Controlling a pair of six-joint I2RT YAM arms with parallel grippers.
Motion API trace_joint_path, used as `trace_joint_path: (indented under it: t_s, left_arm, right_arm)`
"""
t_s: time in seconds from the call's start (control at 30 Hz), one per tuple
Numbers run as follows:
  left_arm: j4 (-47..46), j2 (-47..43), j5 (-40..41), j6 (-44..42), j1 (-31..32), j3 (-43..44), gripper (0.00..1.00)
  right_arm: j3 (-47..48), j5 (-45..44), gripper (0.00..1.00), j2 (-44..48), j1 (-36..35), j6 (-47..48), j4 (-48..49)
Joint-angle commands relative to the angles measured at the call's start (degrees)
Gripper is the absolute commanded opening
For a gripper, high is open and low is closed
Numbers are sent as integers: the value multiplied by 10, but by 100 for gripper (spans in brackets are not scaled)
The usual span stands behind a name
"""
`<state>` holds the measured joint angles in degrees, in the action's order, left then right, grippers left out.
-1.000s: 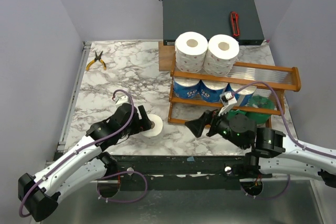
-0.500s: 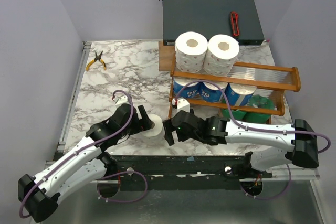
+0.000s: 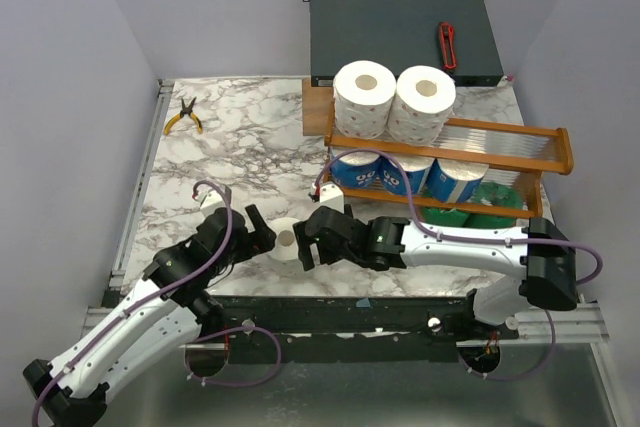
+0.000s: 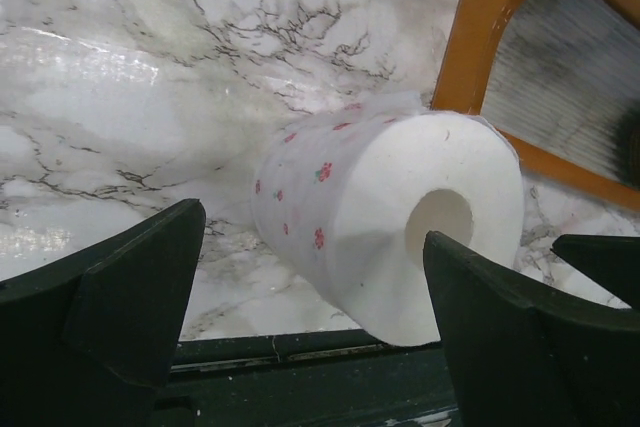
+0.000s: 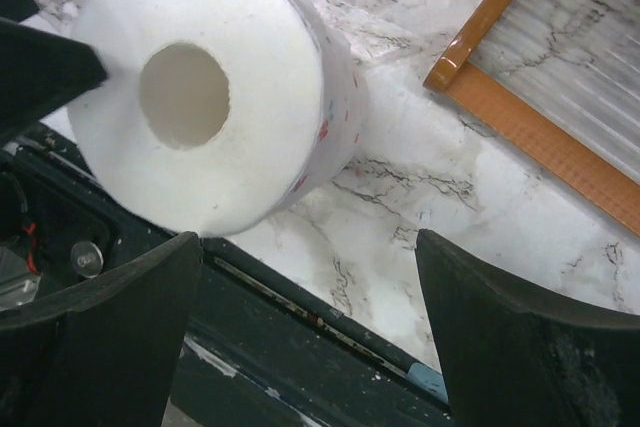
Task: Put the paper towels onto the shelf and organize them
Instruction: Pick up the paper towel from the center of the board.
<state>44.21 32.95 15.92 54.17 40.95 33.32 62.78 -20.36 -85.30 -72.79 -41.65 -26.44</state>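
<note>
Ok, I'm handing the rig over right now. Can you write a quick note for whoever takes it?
Left end effector: open, at the left side of the loose white roll, not closed on it.
Right end effector: open, at the same roll's right side, facing its core.
The loose roll is on the table near the front edge.
Shelf: two white rolls on top, three blue-wrapped rolls in the middle, green-wrapped ones on the bottom, partly hidden.
Done: all but one roll shelved.
Left: grasp the loose roll and shelve it, probably on top.
</note>
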Motion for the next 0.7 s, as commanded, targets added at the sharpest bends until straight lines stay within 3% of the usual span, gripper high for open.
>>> trace_joint_path:
  t_s: [0.0,0.3,0.67]
  left_arm:
    - [50,-48,57,42,-3,-4,98]
    - [58,-131,76,78,-3,-29,98]
    - [50,-130,71,86,-4,-38,98]
  right_arm:
    - [18,-45,90,-20,-1,-11,20]
    - [36,-35,92,-25,17,-12,38]
    - [68,21,88,-65,51,-22,39]
